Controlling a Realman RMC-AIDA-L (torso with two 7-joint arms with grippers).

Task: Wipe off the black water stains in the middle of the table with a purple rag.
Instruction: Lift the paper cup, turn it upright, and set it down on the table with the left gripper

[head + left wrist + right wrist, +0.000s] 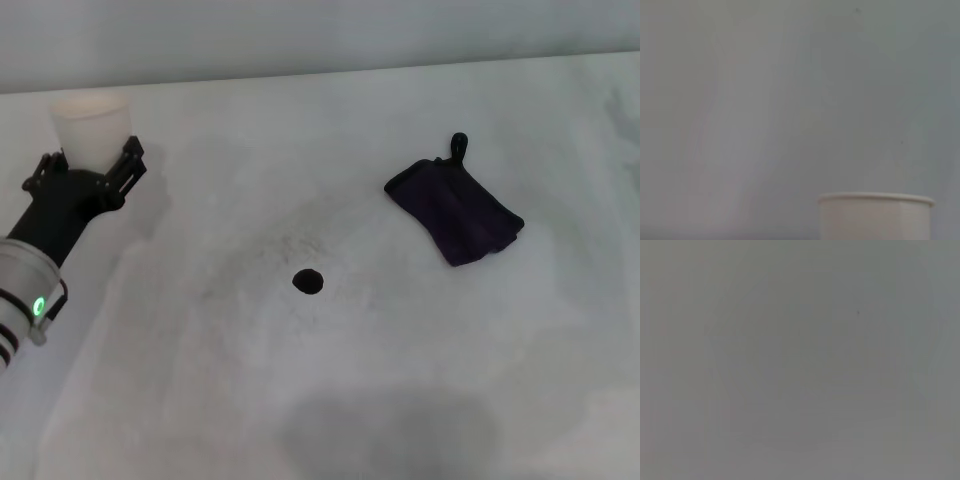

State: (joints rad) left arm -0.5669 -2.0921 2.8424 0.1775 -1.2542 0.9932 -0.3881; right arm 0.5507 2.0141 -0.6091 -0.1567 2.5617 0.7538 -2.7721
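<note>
head view showed the left pincer (92, 165) closed around a pale cup (92, 128); the purple rag (455, 211) lay ungrasped, well apart from the black blot (308, 281) on the bench (400, 380); fetching it likely came next.

One purple rag (455, 212) on the bench (400, 380). One black water stain (308, 282), left of the rag. One pale cup (91, 128), far left of the rag.

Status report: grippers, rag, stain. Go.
Left gripper at pale cup, far left; right arm out of view. Purple rag untouched on table. Black stain unwiped, path clear.
</note>
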